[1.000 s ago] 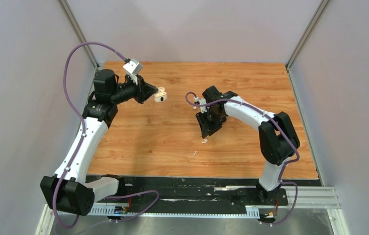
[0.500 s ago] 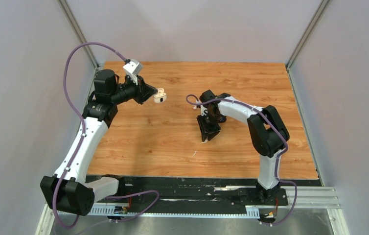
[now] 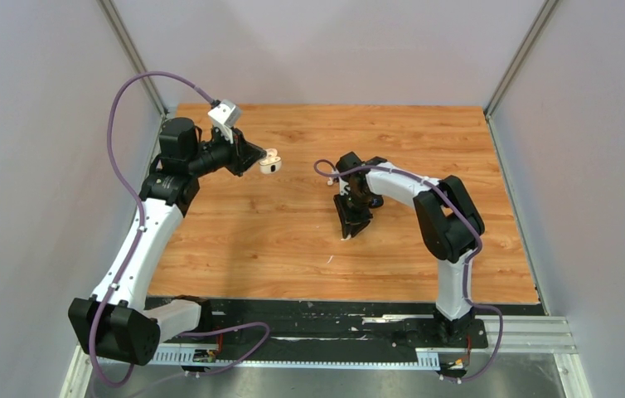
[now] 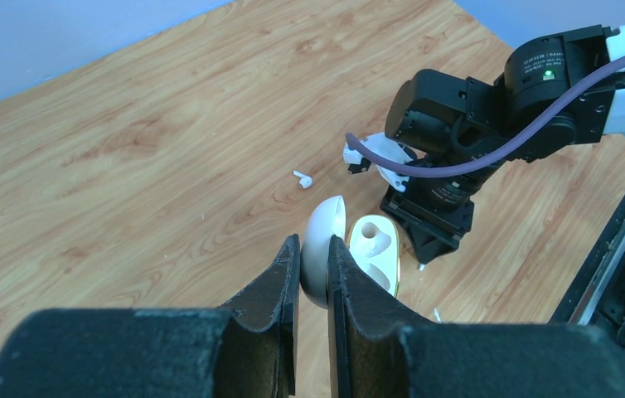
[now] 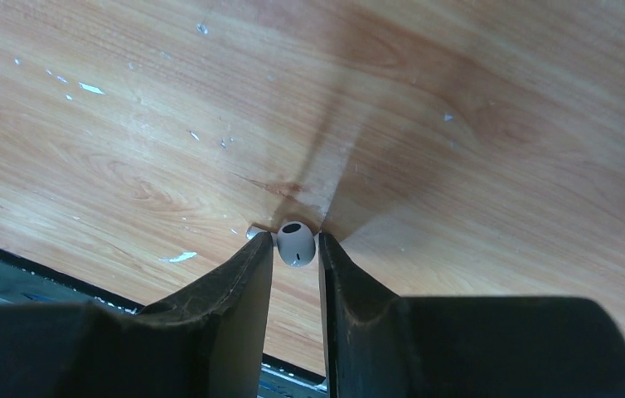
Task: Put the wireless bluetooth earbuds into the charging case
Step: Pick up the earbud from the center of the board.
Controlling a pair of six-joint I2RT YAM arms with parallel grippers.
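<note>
We hold the open case by its lid in our left gripper; right of the case, our right gripper is closing around a white earbud.

table: wood-grain top, low sheen, scuffed with white flecks
earbud: smooth white plastic, slightly glossy
charging case: glossy white plastic, shiny gold-looking rim
left fingers: matt black, kinda grainy plastic
cable: smooth purple rubbery jacket
</note>
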